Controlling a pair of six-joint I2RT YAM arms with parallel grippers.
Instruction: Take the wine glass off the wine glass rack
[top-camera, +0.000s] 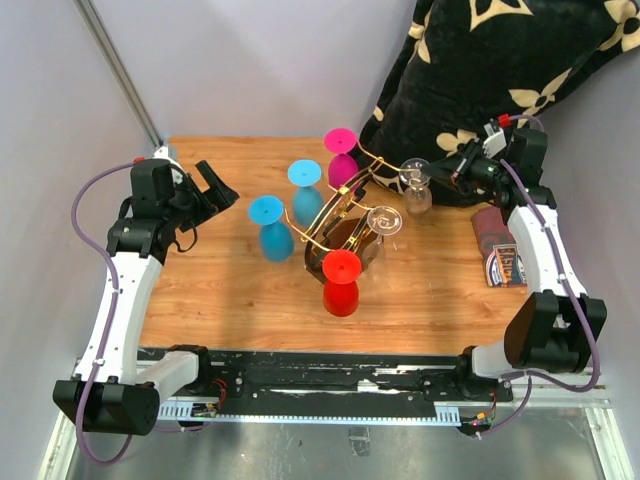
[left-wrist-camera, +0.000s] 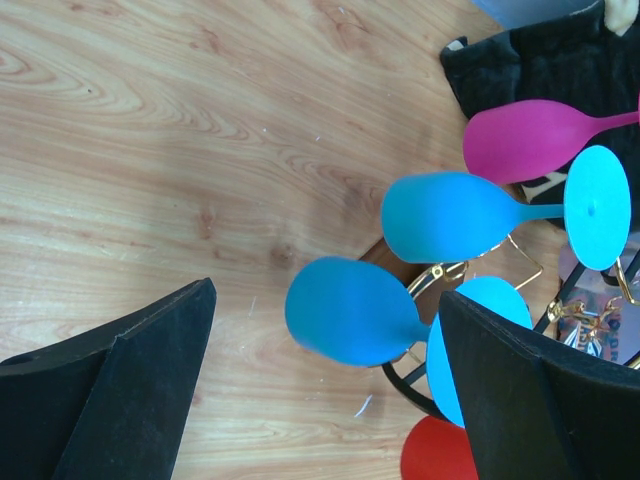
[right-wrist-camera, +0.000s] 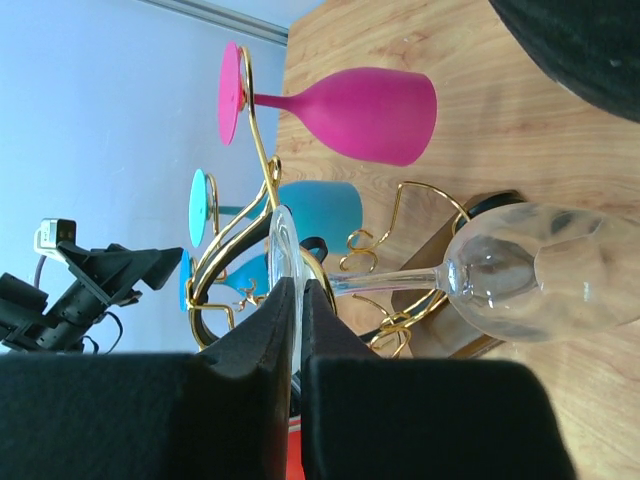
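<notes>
The wine glass rack, gold wire on a dark base, stands mid-table. A clear wine glass hangs bowl-down at the rack's right side, by the tip of a gold arm. My right gripper is shut on its foot. In the right wrist view the fingers pinch the rim of the foot of the clear wine glass, with the rack's gold wire just behind; I cannot tell whether foot and wire touch. My left gripper stands open left of the rack, holding nothing.
On the rack hang a pink glass, a light blue glass, a blue glass, a red glass and a second clear glass. A black flowered pillow fills the back right. A small box lies under the right arm.
</notes>
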